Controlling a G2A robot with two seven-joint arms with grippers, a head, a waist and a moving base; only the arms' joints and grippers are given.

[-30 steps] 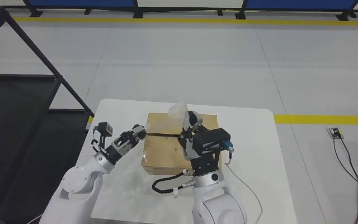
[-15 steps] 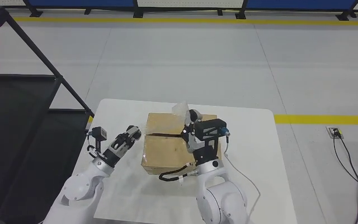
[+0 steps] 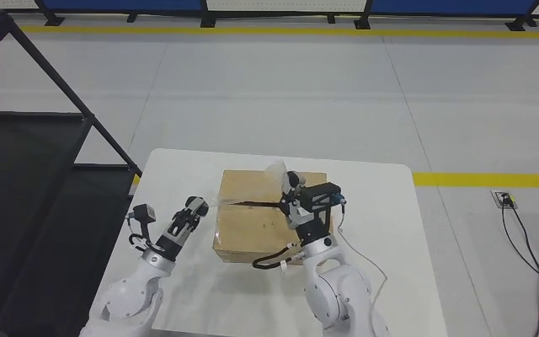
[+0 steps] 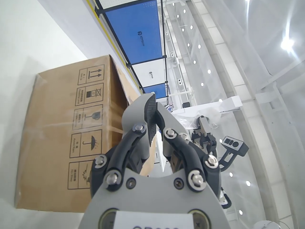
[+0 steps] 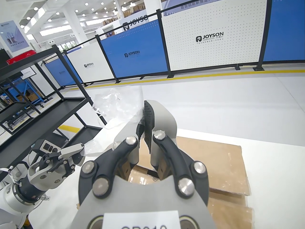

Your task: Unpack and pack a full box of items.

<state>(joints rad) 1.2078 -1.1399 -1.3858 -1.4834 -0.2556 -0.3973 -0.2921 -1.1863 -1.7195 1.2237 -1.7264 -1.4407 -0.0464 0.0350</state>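
Your box [image 3: 253,226] sits mid-table [image 3: 379,219]. Your right gripper [image 5: 144,117], above the box's far edge, pinches a clear bag [image 5: 116,106] — jaws closed on it. Your left gripper [image 4: 154,113], just beside the box, is closed on the bag's stretched tail.

Factory hall: pegboard fence panels [image 5: 209,55], yellow floor line [image 3: 253,30], hi-bay lights [image 4: 287,44].

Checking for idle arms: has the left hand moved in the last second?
Yes. The left hand has pulled back from the cardboard box's left side, toward the robot.
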